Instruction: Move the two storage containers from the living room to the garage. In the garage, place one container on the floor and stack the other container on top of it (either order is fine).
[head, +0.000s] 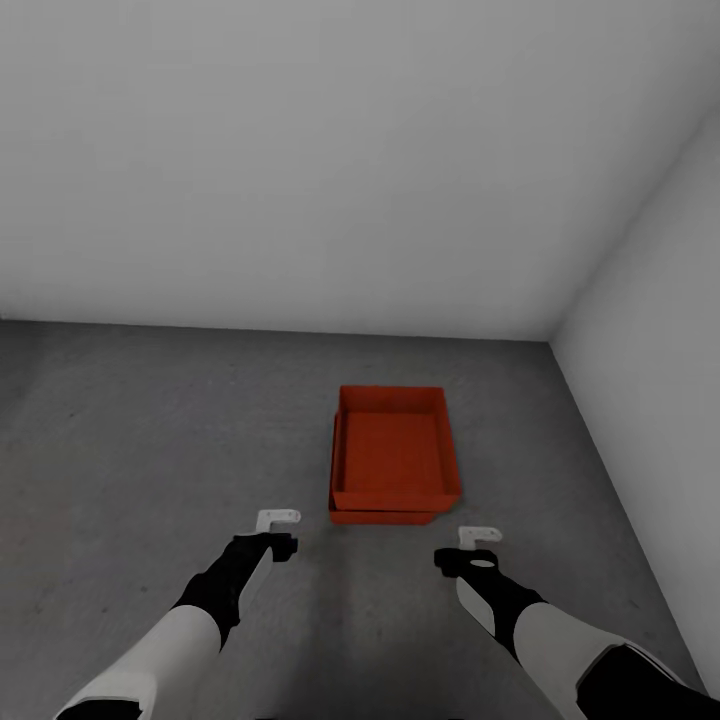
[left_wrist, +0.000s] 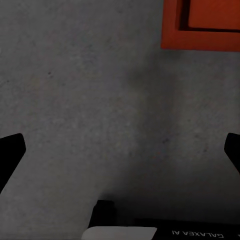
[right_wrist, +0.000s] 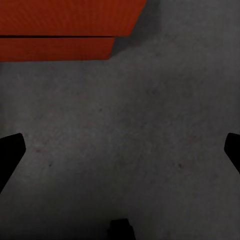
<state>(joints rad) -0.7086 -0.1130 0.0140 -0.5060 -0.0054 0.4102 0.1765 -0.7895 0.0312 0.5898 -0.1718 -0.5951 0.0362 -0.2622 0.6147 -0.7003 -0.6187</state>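
Two nested orange-red rectangular containers (head: 393, 456)

The lower storage container (head: 380, 516) hides beneath the upper storage container (head: 392, 448), only its near and left edges showing. Both wrist views crop the stack at the frame edge.

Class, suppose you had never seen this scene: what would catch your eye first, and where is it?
The two storage containers, bright orange-red, sit stacked one in the other on the grey concrete floor near the corner of the white walls. In front of them, the left gripper and right gripper hang open and empty above the floor, one on each side.
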